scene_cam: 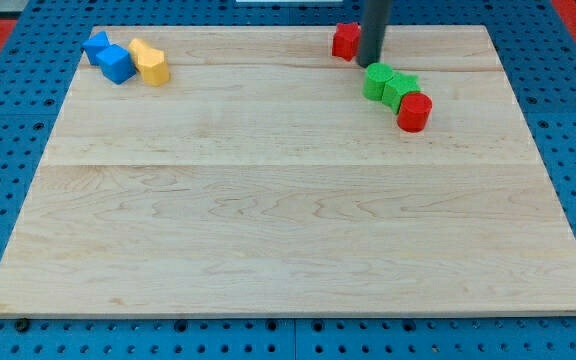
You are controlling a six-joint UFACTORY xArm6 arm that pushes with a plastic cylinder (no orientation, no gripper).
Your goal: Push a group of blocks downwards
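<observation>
- My tip [370,64], the lower end of the straight dark rod, rests on the light wooden board [288,230] near its top edge, right of centre.
- The rod carries no fingers or jaws, so nothing opens or clamps; the tip holds nothing.
- A red block [345,40] of unclear shape sits just to the view's left of the rod, partly hidden by it, close to the board's top edge.
- Just below the tip lies a green block [377,81]; a second green block [401,90] touches it on the view's right.
- A red cylinder block [414,111] touches that second green block at its lower right, ending a slanting row.
- Near the board's top left corner sit two blue blocks [96,45] [117,63] and two yellow blocks [150,62], packed together.
- The board lies on a blue perforated table [8,180].
</observation>
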